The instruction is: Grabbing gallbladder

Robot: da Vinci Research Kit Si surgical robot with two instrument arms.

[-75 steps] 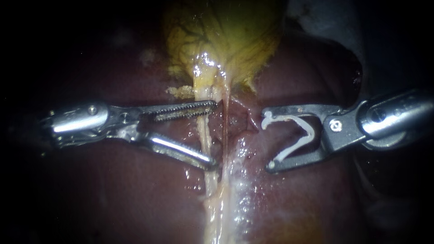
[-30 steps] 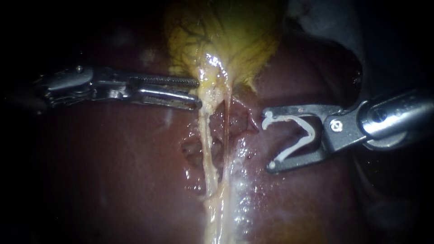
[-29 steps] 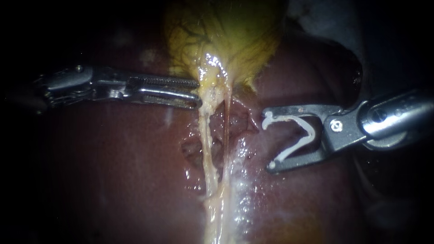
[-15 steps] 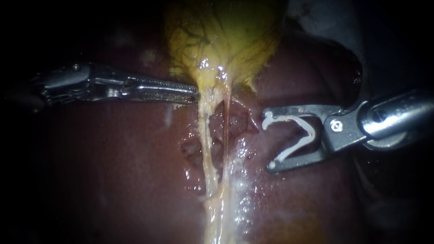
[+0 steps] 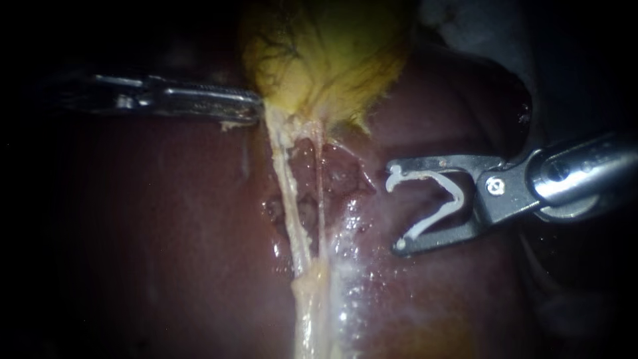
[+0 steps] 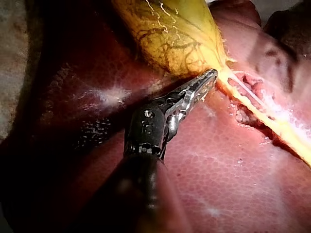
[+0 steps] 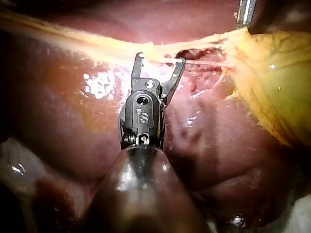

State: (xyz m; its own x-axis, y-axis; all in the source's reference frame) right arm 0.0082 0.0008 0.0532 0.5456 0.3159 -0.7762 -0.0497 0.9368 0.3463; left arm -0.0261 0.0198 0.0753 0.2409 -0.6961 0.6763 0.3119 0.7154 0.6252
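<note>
The gallbladder [image 5: 325, 60] was cut off by the far edge. The shaft of the left instrument [image 5: 254, 110] was lost in darkness at the left, and that of the right instrument [image 5: 396, 207] was cut by the right edge. The clip [image 5: 456, 196] carried there could not be made out in the right wrist view.

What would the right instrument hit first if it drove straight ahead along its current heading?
Likely the nearer, thinner tube strung below the gallbladder. The right instrument, holding a clip, points at it; depth is unclear, so it could touch liver first.
</note>
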